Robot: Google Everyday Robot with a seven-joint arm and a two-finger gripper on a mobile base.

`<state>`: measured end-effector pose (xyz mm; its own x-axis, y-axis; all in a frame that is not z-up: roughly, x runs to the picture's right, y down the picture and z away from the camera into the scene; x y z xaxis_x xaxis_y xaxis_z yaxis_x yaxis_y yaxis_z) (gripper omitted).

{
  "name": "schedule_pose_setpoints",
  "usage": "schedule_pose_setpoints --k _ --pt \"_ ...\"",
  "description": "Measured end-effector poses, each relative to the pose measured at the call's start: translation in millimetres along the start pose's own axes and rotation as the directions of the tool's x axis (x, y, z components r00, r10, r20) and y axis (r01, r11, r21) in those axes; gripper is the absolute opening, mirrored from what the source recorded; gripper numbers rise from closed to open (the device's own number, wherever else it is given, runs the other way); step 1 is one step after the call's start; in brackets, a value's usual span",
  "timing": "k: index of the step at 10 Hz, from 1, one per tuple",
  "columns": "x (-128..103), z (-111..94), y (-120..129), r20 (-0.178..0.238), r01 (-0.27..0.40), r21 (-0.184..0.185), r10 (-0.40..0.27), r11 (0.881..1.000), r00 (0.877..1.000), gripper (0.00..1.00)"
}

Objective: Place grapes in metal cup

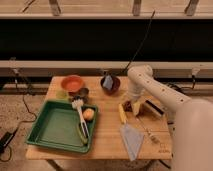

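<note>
The grapes [128, 106] are a small dark reddish lump on the wooden table [107, 140], just right of the yellow banana [122, 113]. My gripper [135, 106] hangs down from the white arm [150, 85], right at the grapes and close over the table; it partly hides them. The metal cup [82, 93] is small, dark grey and shiny. It stands to the left, below the orange bowl [72, 82] and beside the light-green cup [61, 94], well apart from the gripper.
A dark brown bowl [110, 83] holding a blue item stands behind the banana. A green tray [50, 127] at front left holds a brush and an orange fruit. A grey napkin [131, 140] and a fork [150, 132] lie in front, with a dark block [153, 107] to the right.
</note>
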<state>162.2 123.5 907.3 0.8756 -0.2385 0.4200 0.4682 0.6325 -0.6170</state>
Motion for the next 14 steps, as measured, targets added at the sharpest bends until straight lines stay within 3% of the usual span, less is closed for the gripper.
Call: schedule_pose_setpoints --k 4,6,10,14 --pt "5 1 -1 0.011 -0.019 -0.004 0.019 1.0 1.0 0.21" --pt "4 -17 -3 0.016 -0.006 0.01 0.006 1.0 1.0 0.03" --pt "-18 -85 -23 0.053 0.058 0.08 -0.063 0.995 0.997 0.0" --pt "-55 -141 -51 0.076 0.178 0.153 -0.191 0.972 0.979 0.0"
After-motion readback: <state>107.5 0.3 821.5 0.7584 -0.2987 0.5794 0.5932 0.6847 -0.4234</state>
